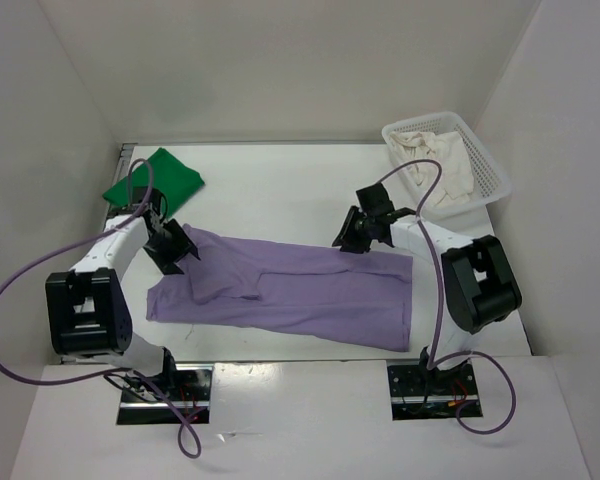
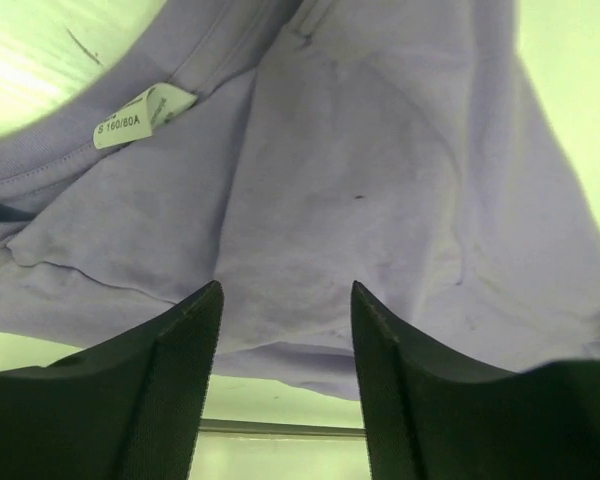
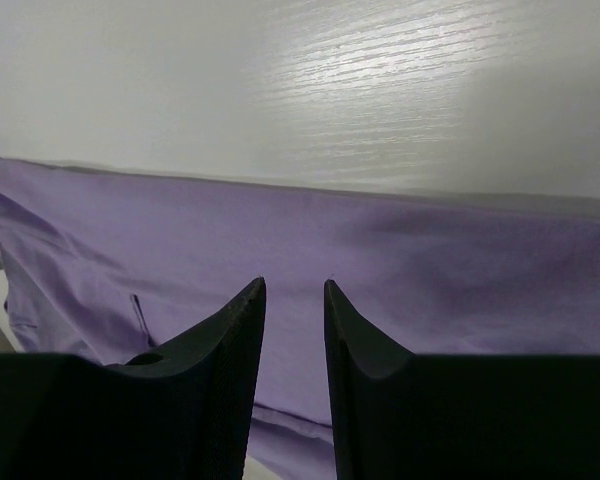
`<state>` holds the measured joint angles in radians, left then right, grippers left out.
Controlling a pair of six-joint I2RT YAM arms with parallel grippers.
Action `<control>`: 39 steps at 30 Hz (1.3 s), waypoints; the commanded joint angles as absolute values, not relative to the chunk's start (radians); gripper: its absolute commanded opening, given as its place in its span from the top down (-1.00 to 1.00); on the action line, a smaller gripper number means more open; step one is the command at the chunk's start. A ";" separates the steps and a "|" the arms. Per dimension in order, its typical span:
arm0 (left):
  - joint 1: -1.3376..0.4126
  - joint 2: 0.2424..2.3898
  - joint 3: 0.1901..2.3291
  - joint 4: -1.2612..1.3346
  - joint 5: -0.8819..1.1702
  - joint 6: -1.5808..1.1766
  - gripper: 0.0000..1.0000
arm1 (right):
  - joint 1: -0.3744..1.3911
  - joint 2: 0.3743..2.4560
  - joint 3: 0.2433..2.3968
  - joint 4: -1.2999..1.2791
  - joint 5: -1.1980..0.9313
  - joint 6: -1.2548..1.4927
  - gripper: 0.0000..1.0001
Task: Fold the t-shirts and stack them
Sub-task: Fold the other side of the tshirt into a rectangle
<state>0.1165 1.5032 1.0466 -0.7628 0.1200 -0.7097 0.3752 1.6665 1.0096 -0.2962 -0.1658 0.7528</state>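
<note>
T-shirts lie in three places across the worktop [image 1: 270, 190]. At the far left corner the green t-shirt [image 1: 155, 178] sits in a compact folded patch, just behind the left arm. The left claw [image 1: 180, 252] hovers over the left end of the lavender t-shirt [image 1: 300, 295], at its collar end. In the left wrist view its fingers are spread wide with nothing between them. The purple cloth lies beyond the tips, and a white size label [image 2: 140, 117] shows at the neckline. The lavender t-shirt stretches as a long band across the middle of the worktop, from one claw to the other, with a rumpled fold near its left end and a flatter, wider right end. The right claw [image 1: 345, 240] hangs above the far edge of the cloth near its right end. In the right wrist view its fingers stand slightly parted with a narrow gap, pinching nothing, and the purple cloth lies just past them. At the far right corner the cream t-shirt [image 1: 435, 165] lies crumpled inside the white mesh basket [image 1: 495, 165].
</note>
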 commanded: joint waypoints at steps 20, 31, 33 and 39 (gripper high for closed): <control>0.190 1.903 1.146 -0.364 0.074 -0.755 0.06 | 0.351 1.796 1.075 -0.321 -0.014 0.738 0.84; 0.232 1.783 1.168 -0.333 0.205 -0.753 -0.26 | 0.265 1.731 1.052 -0.330 -0.009 0.758 0.71; 0.232 1.685 1.134 -0.321 0.235 -0.773 -0.26 | 0.275 1.680 1.043 -0.330 -0.009 0.758 0.62; 0.178 1.477 1.014 -0.396 0.248 -0.764 0.12 | 0.330 1.580 1.074 -0.367 -0.071 0.749 0.35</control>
<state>0.1936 1.5570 1.0576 -0.3687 0.2153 -0.7643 0.2886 1.6390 1.0409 -0.3546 -0.0505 0.7605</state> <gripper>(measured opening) 0.464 0.311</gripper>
